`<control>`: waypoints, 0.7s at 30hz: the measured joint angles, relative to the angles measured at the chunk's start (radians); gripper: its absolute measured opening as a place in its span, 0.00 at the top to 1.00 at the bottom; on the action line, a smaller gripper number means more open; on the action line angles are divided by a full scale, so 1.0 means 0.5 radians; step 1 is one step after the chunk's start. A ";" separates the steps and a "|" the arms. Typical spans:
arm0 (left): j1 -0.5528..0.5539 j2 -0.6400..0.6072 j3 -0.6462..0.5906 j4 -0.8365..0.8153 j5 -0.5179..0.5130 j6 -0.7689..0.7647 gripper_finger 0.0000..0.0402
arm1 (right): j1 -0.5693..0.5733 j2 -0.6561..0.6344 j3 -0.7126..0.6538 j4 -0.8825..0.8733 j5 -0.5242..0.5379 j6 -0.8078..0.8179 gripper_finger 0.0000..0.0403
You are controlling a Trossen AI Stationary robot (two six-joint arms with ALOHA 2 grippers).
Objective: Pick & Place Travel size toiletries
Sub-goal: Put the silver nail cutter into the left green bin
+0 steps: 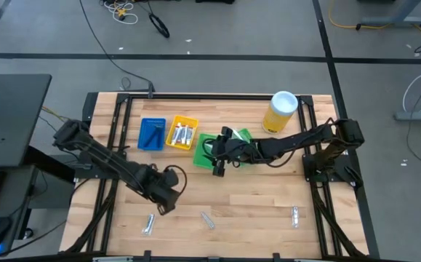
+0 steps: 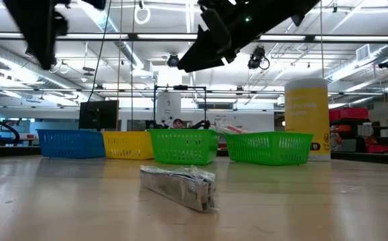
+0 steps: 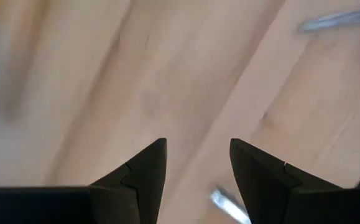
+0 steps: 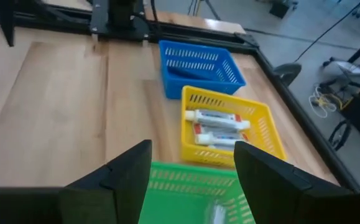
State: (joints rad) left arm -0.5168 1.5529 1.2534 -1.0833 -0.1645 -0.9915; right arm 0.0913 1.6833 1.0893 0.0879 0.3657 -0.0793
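My left gripper [image 1: 166, 202] hovers open over the bare wood near the table's near-left part; its wrist view [image 3: 197, 144] shows one silvery tube [image 3: 338, 18] ahead and another [image 3: 226, 205] close by its fingers. Three silvery tubes lie flat on the table near its near edge [image 1: 149, 223], [image 1: 207, 219], [image 1: 294, 214]; one fills the low view's foreground [image 2: 180, 184]. My right gripper [image 1: 218, 166] hangs open above a green bin [image 4: 186, 193]. The yellow bin [image 4: 217, 127] holds white toothpaste tubes [image 4: 214, 117].
A blue bin [image 1: 152, 134], the yellow bin [image 1: 182, 133] and two green bins [image 1: 204, 151], [image 1: 241, 137] stand in a row at mid-table. A tall yellow canister with a white lid [image 1: 280, 111] stands at the far right. Bare wood lies between the bins and the near edge.
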 joint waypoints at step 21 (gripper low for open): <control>-0.615 0.253 0.001 0.116 0.354 -2.181 0.54 | -0.335 0.001 -0.001 0.645 0.000 -0.346 0.41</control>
State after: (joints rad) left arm -0.8244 1.6796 1.2539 -1.0255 0.0124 -2.0821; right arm -0.0760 1.6836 1.0889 0.4102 0.3659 -0.2521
